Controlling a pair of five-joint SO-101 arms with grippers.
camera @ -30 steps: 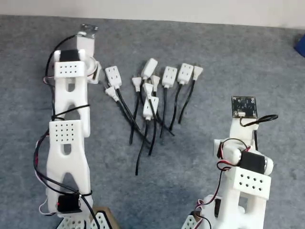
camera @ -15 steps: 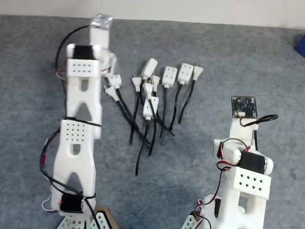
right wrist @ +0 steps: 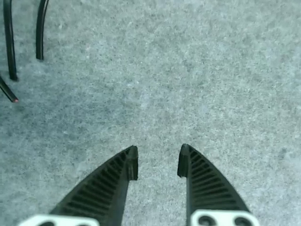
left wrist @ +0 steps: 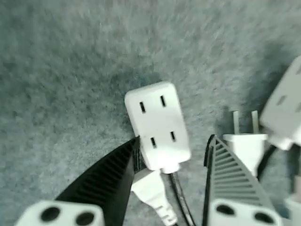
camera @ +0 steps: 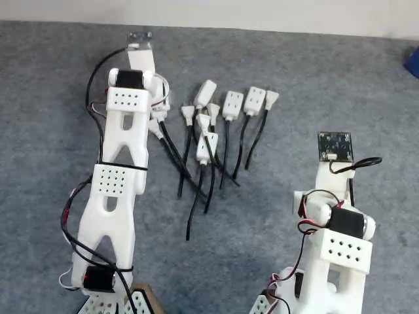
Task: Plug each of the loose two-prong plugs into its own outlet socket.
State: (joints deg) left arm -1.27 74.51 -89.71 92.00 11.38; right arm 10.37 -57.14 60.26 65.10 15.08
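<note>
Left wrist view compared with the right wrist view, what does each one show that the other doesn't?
Left wrist: the left gripper open around the cord end of a white outlet socket, with a two-prong plug beside it. Right wrist: the right gripper open over bare carpet, with black cord ends farther off. Both: grey carpet and an open gripper.

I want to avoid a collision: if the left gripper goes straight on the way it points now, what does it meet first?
Probably the white socket block, lying between the open fingers of the left gripper; depth is unclear.
</note>
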